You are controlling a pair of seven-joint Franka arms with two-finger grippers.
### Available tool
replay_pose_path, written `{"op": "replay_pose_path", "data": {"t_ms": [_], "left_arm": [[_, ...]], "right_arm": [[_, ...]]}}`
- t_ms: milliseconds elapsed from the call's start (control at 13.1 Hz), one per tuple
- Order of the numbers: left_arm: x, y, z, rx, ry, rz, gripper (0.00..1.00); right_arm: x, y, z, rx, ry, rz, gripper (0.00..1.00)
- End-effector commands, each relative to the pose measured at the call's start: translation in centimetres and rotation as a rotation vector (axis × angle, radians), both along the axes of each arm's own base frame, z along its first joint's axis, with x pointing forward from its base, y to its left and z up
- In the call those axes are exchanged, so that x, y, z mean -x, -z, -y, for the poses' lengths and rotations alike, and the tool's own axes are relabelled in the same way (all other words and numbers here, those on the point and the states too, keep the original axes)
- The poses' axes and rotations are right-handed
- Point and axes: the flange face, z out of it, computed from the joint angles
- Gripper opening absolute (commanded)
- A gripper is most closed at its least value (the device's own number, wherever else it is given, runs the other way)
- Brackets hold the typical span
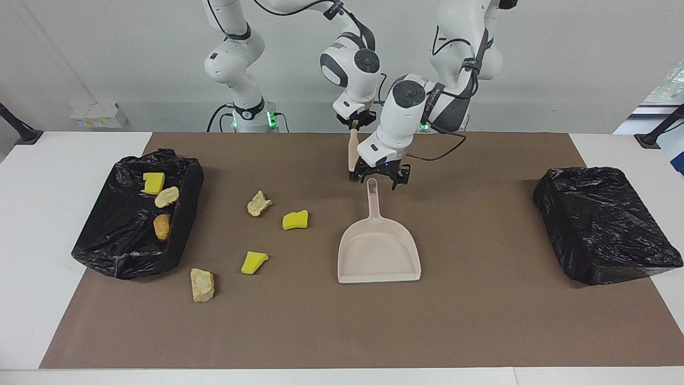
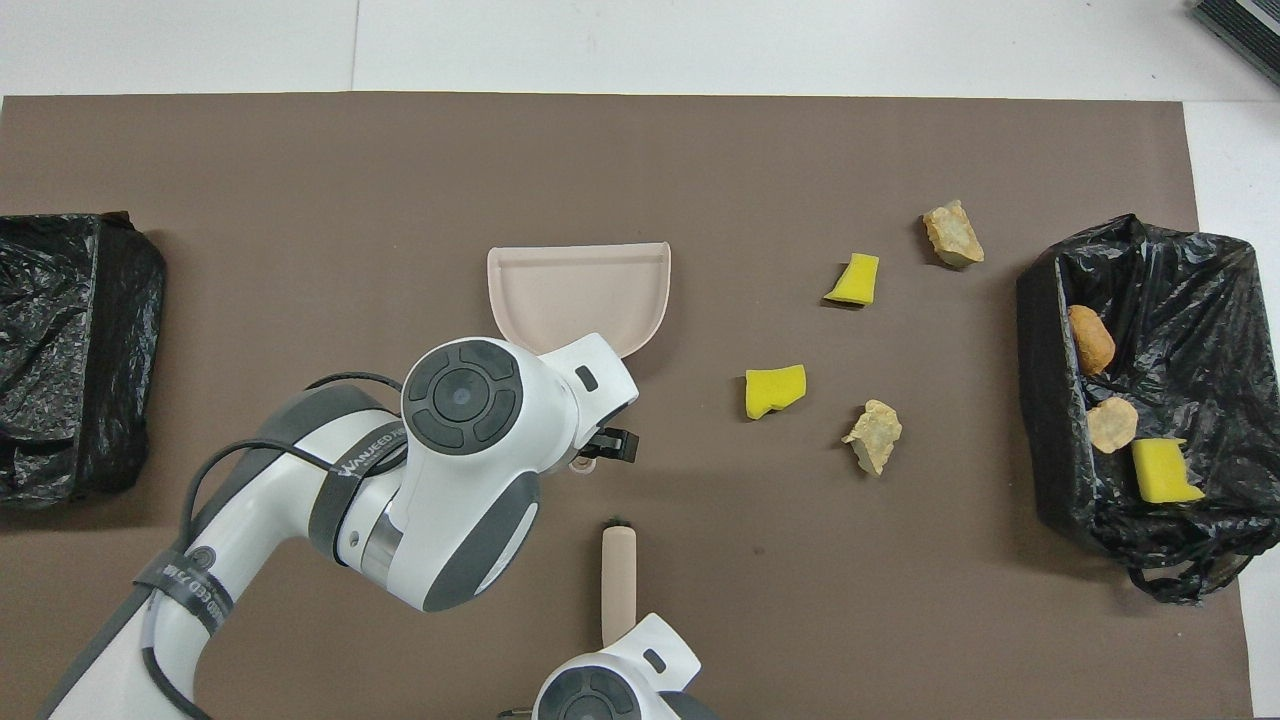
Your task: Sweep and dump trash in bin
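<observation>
So the right gripper [image 1: 355, 124] is clenched on the top of a beige brush [image 1: 352, 152], which hangs bristles-down over the brown mat [image 1: 481, 321], close to the robots' edge of it; in the overhead view you mostly just see the brush handle sticking out from under the wrist; the left gripper [image 1: 381, 177] is still well above the end of the handle of the beige dustpan [image 1: 378, 251], fingers spread wide over it and not grasping anything; the dustpan lies flat mid-table with its mouth pointing away from the robots; the trash is split up: four pieces loose on the mat toward the right arm's end, namely a beige crumbly lump [image 1: 258, 203], a yellow sponge piece [image 1: 295, 220] just beside it, another yellow sponge chunk [image 1: 253, 262] farther from the robots, and a second beige lump [image 1: 202, 285] farthest out; three more already sit inside the open black-lined bin [image 1: 181, 224] at that same end, a yellow sponge [image 1: 154, 183], a tan lump [image 1: 167, 197] and an orange-brown lump [image 1: 162, 226]; at the left arm's end there's a second black-bagged bin [image 1: 604, 224], and I can't see into it from here
</observation>
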Motion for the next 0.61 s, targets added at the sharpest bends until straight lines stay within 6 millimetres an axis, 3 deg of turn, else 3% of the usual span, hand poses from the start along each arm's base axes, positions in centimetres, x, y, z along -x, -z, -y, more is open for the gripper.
{"op": "replay_pose_path", "data": {"t_ms": [0, 229, 535], "left_arm": [[0.5, 1.7, -0.3, -0.006, -0.003, 0.004, 1.00], [1.5, 2.4, 0.8, -0.007, 0.019, 0.003, 1.00], [1.6, 3.0, 0.9, -0.011, -0.023, -0.003, 1.00]], "right_arm": [[-0.4, -3.2, 5.6, 0.069, -0.034, -0.013, 0.00], [-1.1, -4.1, 11.7, 0.132, -0.063, -0.027, 0.00], [-5.8, -4.5, 18.1, 0.205, -0.086, 0.003, 0.00]]}}
